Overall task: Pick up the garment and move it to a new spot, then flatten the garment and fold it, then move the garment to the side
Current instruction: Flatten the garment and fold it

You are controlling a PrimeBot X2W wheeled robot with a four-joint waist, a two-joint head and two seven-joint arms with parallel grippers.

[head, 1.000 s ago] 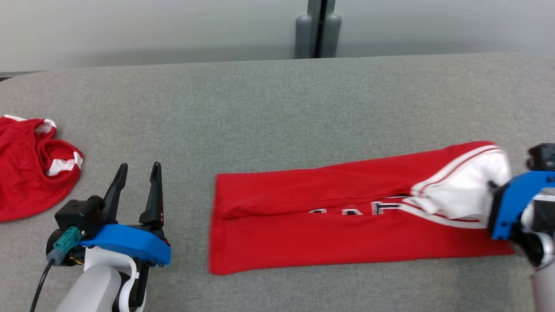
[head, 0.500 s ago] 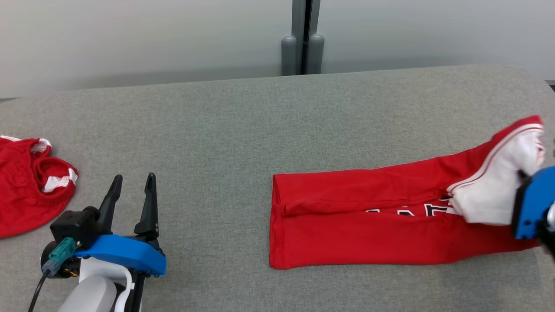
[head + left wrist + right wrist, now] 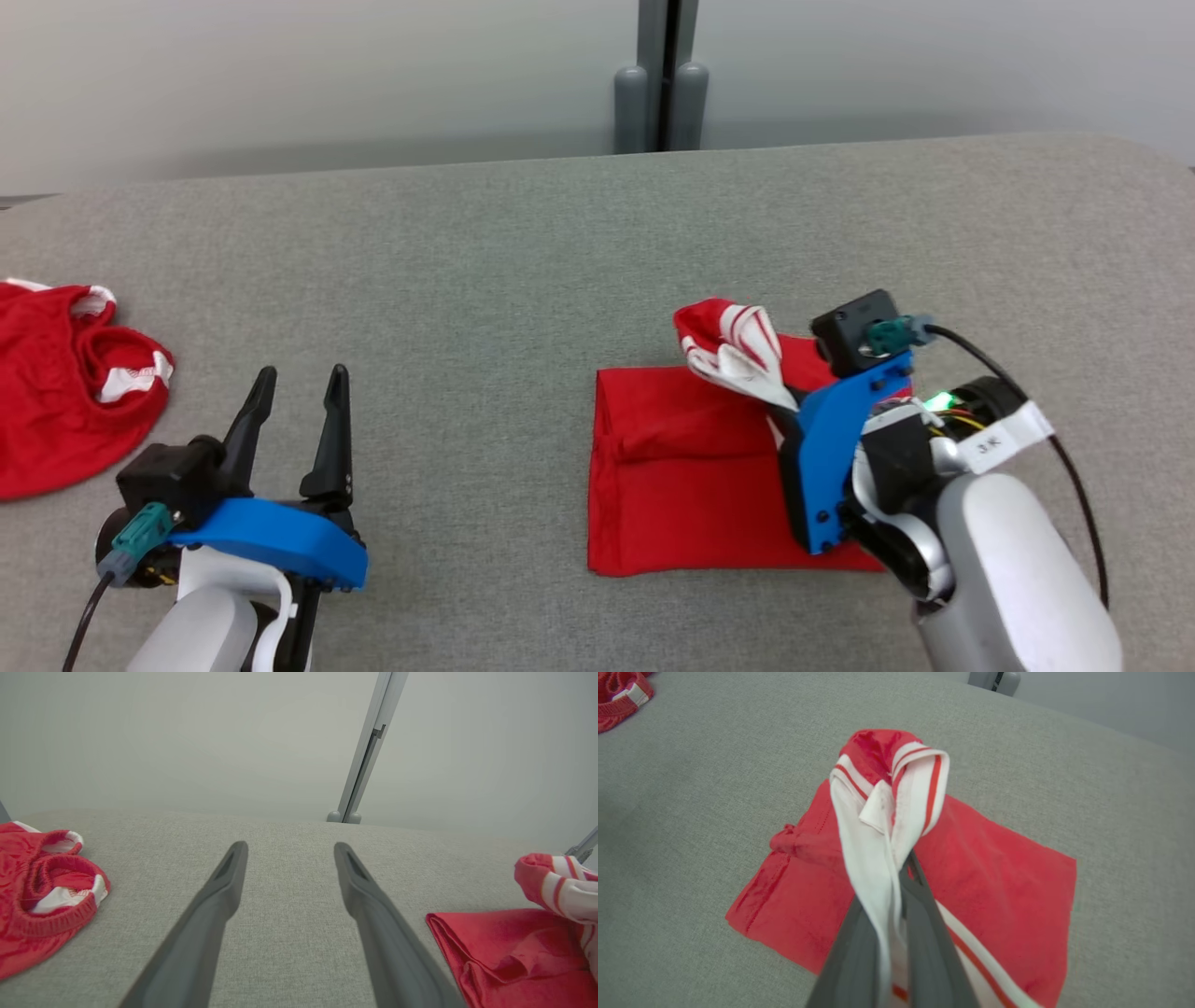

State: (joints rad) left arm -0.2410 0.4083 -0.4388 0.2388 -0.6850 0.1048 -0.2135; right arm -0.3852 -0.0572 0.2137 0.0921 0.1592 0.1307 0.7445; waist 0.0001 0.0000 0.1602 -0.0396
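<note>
Lying right of centre on the grey worktop [image 3: 467,261], the red garment [image 3: 691,485] is doubled over. Its lower layer lies flat, with a fold edge facing the robot's right. The striped end [image 3: 738,350], white with red bands, is raised clear of the lower layer and bunched above it. The right gripper [image 3: 787,411] is clamped on that striped end. In the right wrist view its two dark fingers [image 3: 859,952] stand narrow, with white cloth pinched between them. The left gripper [image 3: 297,373] sits low at the robot's left, well apart from the garment. Its jaws are wide and hold nothing. A second red garment [image 3: 56,392] with white trim lies crumpled at the far left of the worktop. A grey post [image 3: 658,84] stands behind the far edge.
</note>
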